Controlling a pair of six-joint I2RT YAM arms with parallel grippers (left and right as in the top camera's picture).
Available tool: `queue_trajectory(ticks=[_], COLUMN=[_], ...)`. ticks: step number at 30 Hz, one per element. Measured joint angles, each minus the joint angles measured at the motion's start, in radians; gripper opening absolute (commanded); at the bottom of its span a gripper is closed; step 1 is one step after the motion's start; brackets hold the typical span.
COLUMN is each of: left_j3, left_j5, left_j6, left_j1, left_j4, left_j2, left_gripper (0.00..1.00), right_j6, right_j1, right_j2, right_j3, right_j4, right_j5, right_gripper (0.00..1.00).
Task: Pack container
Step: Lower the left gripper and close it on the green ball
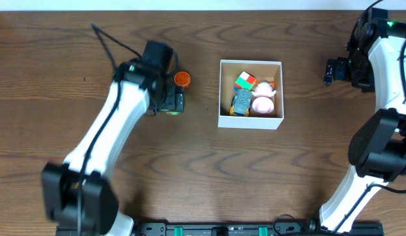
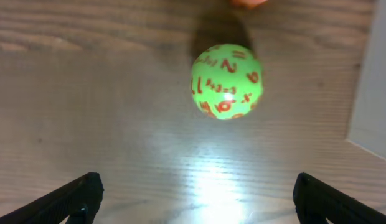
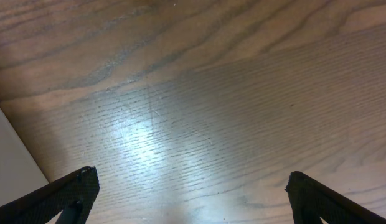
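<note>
The container is a square white-walled box at the table's middle; inside lie a coloured cube, a blue toy car and a pink toy. My left gripper hangs left of it, beside a small orange object. Seen from the left wrist, a green ball with orange numbers lies on the wood ahead of the open left gripper, not touching it. The overhead view mostly hides the ball. Far right, my right gripper is open over bare wood.
The orange object's edge shows just beyond the ball. The container's white wall rises close on the ball's right. A pale surface fills the lower left corner of the right wrist view.
</note>
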Motion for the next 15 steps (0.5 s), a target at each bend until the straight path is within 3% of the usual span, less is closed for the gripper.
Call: queue_trajectory(ticks=[5,15], left_j3=[0.092,0.096], left_j5=[-0.012,-0.013], left_j6=[0.003,0.003], left_j1=[0.005,0.005], left_j4=[0.005,0.042], left_j2=[0.137,0.265], left_gripper=[0.98,0.98], right_j6=[0.0,0.0], right_j1=[0.0,0.0], right_j2=[0.0,0.0], right_j3=[0.0,0.0], right_j4=[0.0,0.0], right_j5=[0.0,0.0], right_gripper=[0.99,0.99])
